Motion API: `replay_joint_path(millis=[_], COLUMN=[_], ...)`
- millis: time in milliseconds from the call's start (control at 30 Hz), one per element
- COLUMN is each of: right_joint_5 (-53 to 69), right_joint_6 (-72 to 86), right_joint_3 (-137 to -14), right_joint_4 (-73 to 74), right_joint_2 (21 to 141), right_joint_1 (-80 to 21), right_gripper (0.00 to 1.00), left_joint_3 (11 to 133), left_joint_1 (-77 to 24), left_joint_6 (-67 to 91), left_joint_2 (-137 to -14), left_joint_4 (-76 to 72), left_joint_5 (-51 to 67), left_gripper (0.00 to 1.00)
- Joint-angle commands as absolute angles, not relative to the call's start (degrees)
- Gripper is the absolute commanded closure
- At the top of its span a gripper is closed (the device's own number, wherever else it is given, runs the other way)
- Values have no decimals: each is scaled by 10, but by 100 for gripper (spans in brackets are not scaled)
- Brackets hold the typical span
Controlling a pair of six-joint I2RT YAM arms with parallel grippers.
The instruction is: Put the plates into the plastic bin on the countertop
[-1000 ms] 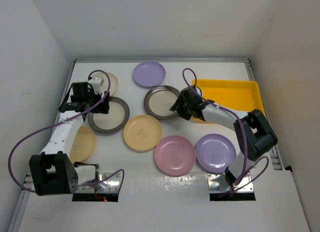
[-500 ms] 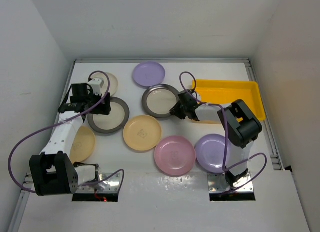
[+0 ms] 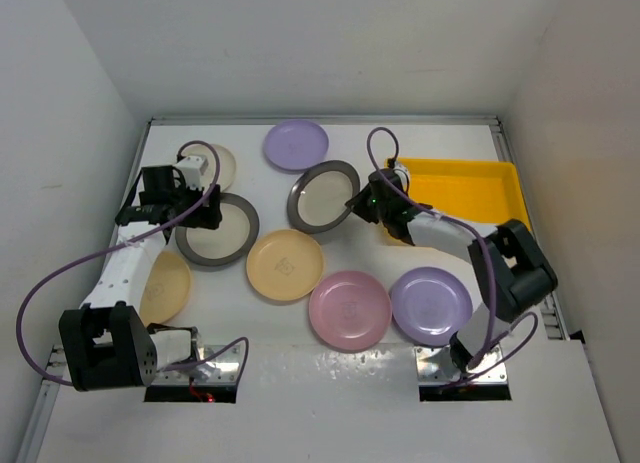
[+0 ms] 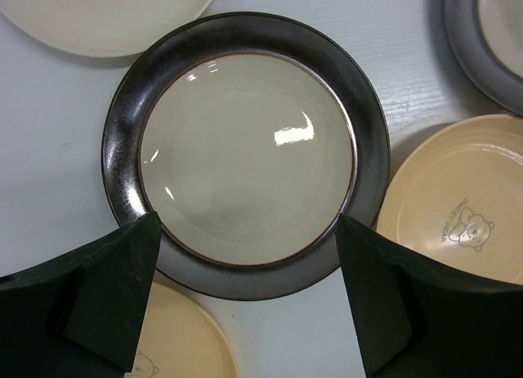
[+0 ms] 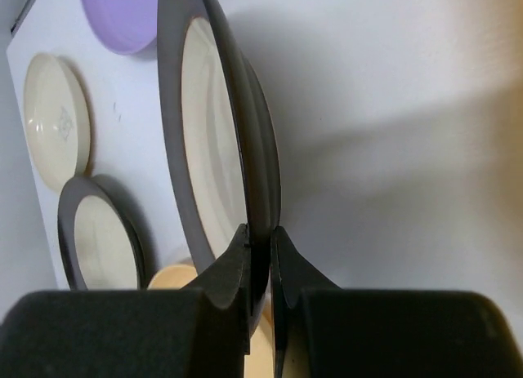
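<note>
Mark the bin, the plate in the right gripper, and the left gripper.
bin (image 3: 480,188): top view, bare floor.
held plate (image 3: 322,195): top view, beige centre.
left gripper (image 4: 247,223): left wrist view, midway between its fingertips.

Top ext cam: fixed, high, behind arm bases (image 3: 100,348), looking down on whole countertop (image 3: 450,138). L wrist cam: close, straight down on flat dark-rimmed plate (image 4: 245,157). R wrist cam: v. close, edge-on to tilted dark-rimmed plate (image 5: 214,141); flat one visible in all three views.
</note>
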State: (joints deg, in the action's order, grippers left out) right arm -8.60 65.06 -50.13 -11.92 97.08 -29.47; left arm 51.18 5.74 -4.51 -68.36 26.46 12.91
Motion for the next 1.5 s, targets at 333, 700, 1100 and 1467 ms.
replay_joint_path(millis=[333,700,1100,1467], right_joint_5=[-27,87,203,77], right_joint_6=[617,512,454,272], right_joint_3=[-375,-385,-435,-614], right_joint_4=[-86,-51,-91,178], right_joint_2=[646,683,839,911], right_joint_1=[16,184,252,227], right_gripper=[100,100,52,0], left_joint_3=[604,750,713,713], left_joint_1=[71,103,198,227], left_joint_6=[-62,-82,-128,-144], left_joint_2=[-722,-881,-925,-1055], left_joint_4=[293,402,382,345], left_joint_5=[172,185,207,184], left_gripper=[11,13,3,5])
